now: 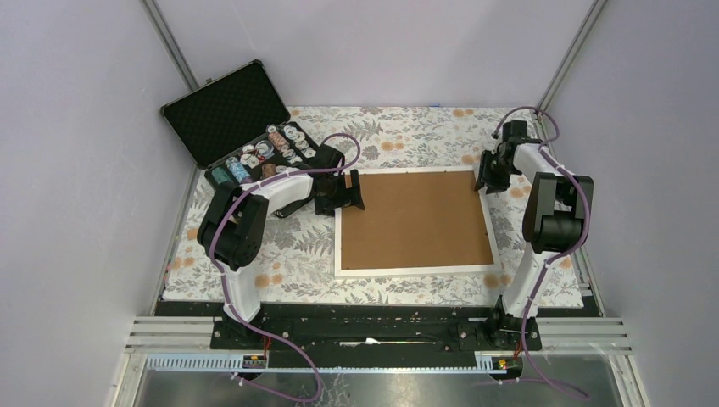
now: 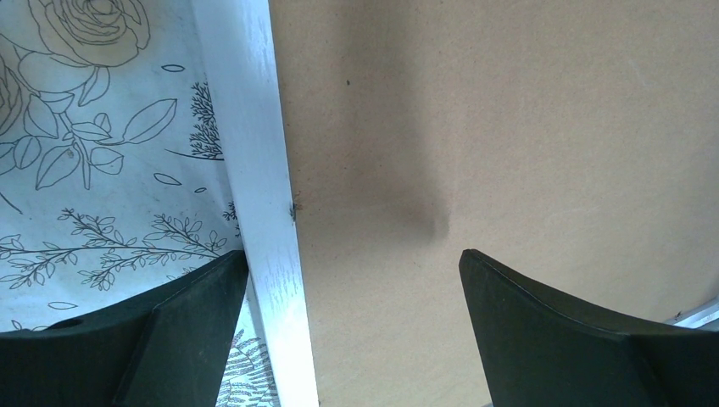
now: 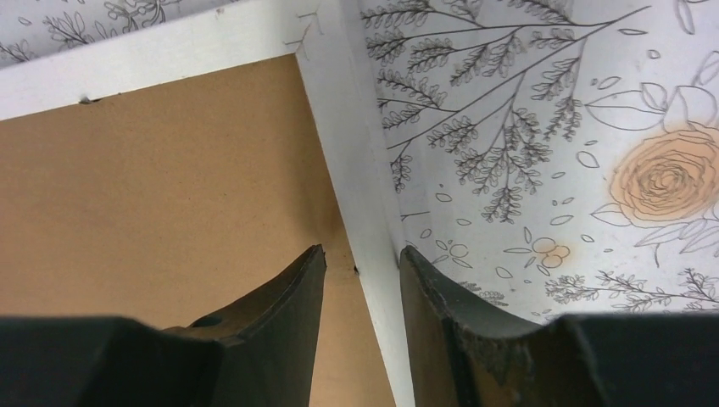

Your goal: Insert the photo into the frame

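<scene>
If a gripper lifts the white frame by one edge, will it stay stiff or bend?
Probably fairly stiff: the frame shows solid mitred rails. Being thin and wide, it may flex slightly. Flat on the cloth, it would likely slide, not tip.

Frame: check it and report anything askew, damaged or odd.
Nothing clearly wrong. The frame lies flat, the brown backing board seated inside it. Only small dark nicks mark its inner edge; too small to tell whether tabs or damage.

Layout on my table [image 1: 381, 292].
The frame [image 1: 415, 271] central, backing board [image 1: 415, 219] inside it; chip case [image 1: 225, 112] at far left corner, behind my left gripper [image 2: 352, 264].
</scene>
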{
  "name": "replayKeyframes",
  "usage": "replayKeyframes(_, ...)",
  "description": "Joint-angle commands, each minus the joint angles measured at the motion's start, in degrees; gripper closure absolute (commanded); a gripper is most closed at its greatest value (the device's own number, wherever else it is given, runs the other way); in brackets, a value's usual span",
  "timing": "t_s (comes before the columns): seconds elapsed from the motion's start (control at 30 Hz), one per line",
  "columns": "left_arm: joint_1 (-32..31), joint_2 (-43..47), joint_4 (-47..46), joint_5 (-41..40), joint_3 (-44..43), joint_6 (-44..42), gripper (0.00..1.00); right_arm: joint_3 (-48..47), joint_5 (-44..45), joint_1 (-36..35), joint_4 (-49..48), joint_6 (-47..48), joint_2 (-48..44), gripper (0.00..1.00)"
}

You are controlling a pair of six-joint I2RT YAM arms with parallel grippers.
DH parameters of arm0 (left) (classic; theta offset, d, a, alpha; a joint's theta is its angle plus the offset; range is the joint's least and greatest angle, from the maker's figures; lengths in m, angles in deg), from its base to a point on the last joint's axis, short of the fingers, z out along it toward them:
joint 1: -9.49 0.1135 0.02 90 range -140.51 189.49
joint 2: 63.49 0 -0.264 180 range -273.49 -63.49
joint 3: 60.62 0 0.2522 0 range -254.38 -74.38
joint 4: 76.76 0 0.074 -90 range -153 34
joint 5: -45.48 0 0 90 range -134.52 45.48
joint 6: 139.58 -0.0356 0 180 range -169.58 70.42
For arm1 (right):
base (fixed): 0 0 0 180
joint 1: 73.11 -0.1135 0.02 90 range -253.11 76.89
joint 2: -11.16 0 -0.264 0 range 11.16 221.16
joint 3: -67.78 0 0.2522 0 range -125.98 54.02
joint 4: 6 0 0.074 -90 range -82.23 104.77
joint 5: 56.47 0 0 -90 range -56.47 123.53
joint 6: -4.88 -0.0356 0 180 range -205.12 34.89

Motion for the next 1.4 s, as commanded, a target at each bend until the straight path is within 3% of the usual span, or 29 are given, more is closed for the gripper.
replayKeyframes(0.0, -0.82, -1.05, -2.61, 3.6, -0.94, 1.26, 0.01, -4.23, -3.23, 1.99, 6.47, -0.53, -1.63, 0.58)
replayKeyframes(0.13, -0.84, -1.24, -2.57, 3.9, -0.94, 1.45, 0.01, -3.09, -2.31, 2.19, 6.48, 0.52, -1.1, 0.64)
replayKeyframes(0.43, -0.88, -1.11, -2.54, 3.69, -0.94, 1.33, 0.01, 1.11, -2.13, 2.19, 4.52, 0.89, -0.92, 0.63)
replayKeyframes(0.8, -0.84, -1.1, -2.5, 3.76, -0.86, 1.39, 0.01, -0.63, -5.64, 4.26, 3.35, -1.08, -4.17, 0.57)
replayKeyframes(1.37, -0.84, -1.21, -2.77, 4.11, -0.78, 1.64, 0.01, 0.45, -4.08, 4.76, 2.96, -0.08, -0.73, 0.61)
